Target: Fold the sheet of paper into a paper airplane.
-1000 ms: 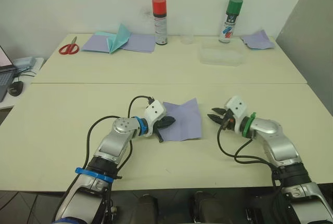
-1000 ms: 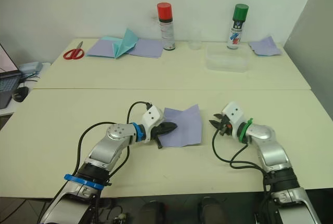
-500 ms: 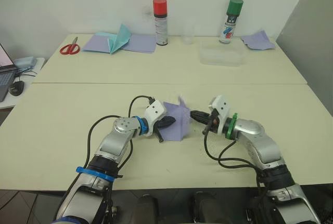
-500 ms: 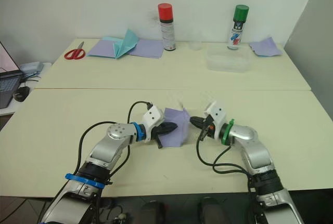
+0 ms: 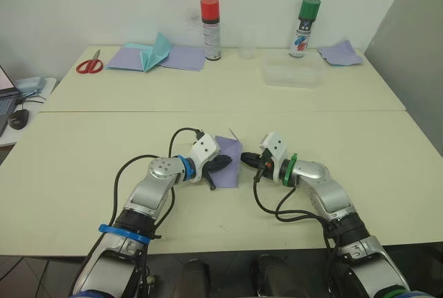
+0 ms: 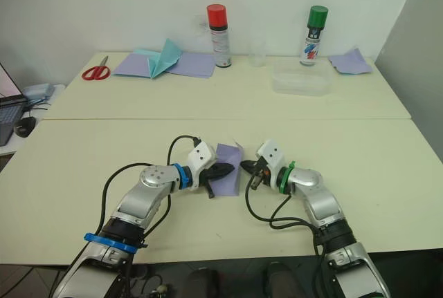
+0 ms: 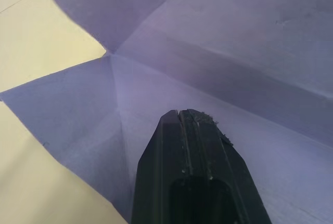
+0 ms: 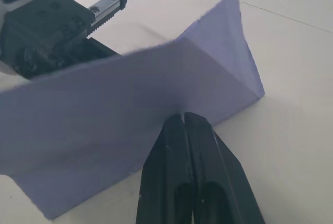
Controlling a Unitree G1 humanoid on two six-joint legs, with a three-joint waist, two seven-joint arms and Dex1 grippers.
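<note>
The lavender sheet of paper (image 5: pixel 232 151) lies on the near table between my two grippers, its right half lifted and folded over toward the left. My left gripper (image 5: pixel 223 162) is shut, its fingertips (image 7: pixel 179 117) resting on the creased sheet (image 7: pixel 250 42) and holding it down. My right gripper (image 5: pixel 245 162) is shut too, its tips (image 8: pixel 184 117) pressed against the base of the raised flap (image 8: pixel 130 99) from the right. No paper shows between either pair of fingers.
On the far table stand a red-capped spray can (image 5: pixel 210 28), a green-capped spray can (image 5: pixel 304 27), a clear cup (image 5: pixel 246 45) and a clear plastic box (image 5: pixel 293 77). Scissors (image 5: pixel 88 65), teal and lavender papers (image 5: pixel 149 54) and a lavender scrap (image 5: pixel 338 53) lie there. A mouse (image 5: pixel 19 117) sits far left.
My right gripper has moved left from beside the sheet, pushing its right half up and over, so the sheet now looks about half as wide. The left gripper has stayed put.
</note>
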